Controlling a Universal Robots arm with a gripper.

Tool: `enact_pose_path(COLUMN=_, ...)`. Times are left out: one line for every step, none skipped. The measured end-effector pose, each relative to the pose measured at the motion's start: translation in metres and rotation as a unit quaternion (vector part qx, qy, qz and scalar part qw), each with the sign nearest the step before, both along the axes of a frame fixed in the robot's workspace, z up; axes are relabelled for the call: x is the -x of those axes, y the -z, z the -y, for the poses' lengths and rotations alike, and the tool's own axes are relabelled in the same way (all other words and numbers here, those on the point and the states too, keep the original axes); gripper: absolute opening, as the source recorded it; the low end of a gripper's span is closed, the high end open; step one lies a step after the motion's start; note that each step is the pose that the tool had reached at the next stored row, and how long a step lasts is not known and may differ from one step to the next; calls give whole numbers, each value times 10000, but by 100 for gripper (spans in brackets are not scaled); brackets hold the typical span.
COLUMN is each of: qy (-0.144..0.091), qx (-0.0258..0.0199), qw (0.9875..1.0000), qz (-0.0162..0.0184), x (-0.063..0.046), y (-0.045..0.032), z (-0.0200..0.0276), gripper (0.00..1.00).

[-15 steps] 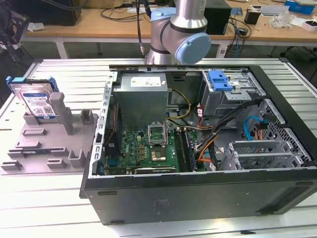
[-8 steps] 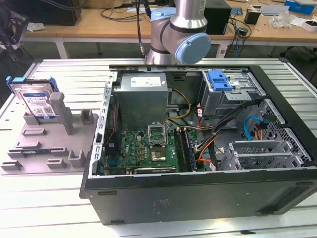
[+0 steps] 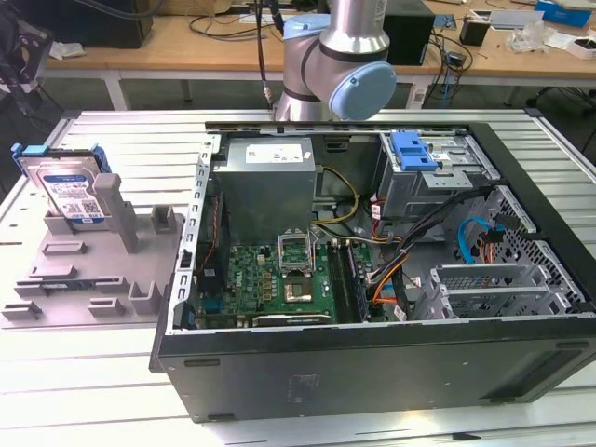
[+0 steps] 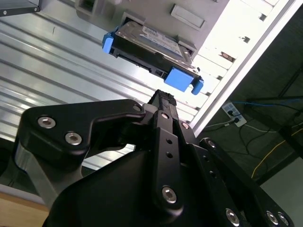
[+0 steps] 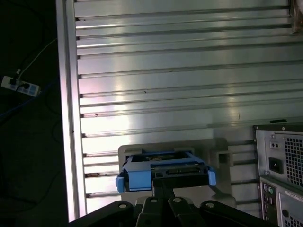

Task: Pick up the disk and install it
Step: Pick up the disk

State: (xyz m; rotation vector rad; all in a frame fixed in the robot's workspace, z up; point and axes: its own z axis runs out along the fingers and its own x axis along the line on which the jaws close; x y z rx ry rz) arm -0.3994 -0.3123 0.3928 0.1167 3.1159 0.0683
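Observation:
The disk (image 3: 67,186), a silver drive with a white-and-blue label and a blue carrier frame, stands on edge in a grey holder (image 3: 84,270) at the exterior view's left. In both wrist views the disk (image 4: 149,45) (image 5: 163,170) lies just beyond my black gripper (image 4: 164,97) (image 5: 163,182). The fingertips are together, shut on nothing, and point at the disk's blue-framed edge with a gap between them and it.
An open computer case (image 3: 372,372) lies on the ribbed metal table (image 3: 102,410), right of the holder. It holds a motherboard (image 3: 279,279), a drive cage with a blue latch plate (image 3: 414,149) and cables (image 3: 466,237). The arm's joint (image 3: 345,65) stands behind the case.

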Motion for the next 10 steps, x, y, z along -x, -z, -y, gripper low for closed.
enact_pose_path(qy=0, qx=0, qw=10000, qz=0, x=1, y=0, z=0, gripper=11)
enact_pose_path(qy=0, qx=0, qw=10000, qz=0, x=5, y=0, z=0, gripper=11)
enact_pose_path(qy=0, qx=0, qw=10000, qz=0, x=11, y=0, z=0, gripper=11)
enact_pose_path(qy=0, qx=0, qw=10000, qz=0, x=12, y=0, z=0, gripper=11)
enact_pose_path(qy=0, qx=0, qw=10000, qz=0, x=13, y=0, z=0, gripper=11)
enact_pose_path(qy=0, qx=0, qw=10000, qz=0, x=15, y=0, z=0, gripper=11)
enact_pose_path(qy=0, qx=0, qw=10000, qz=0, x=17, y=0, z=0, gripper=11)
enact_pose_path(qy=0, qx=0, qw=10000, qz=0, x=15, y=0, z=-1, gripper=11)
enact_pose_path(qy=1, qx=0, qw=10000, qz=-4, x=10, y=0, z=-1, gripper=11)
enact_pose_path(qy=0, qx=0, qw=10000, qz=-8, x=4, y=0, z=0, gripper=11)
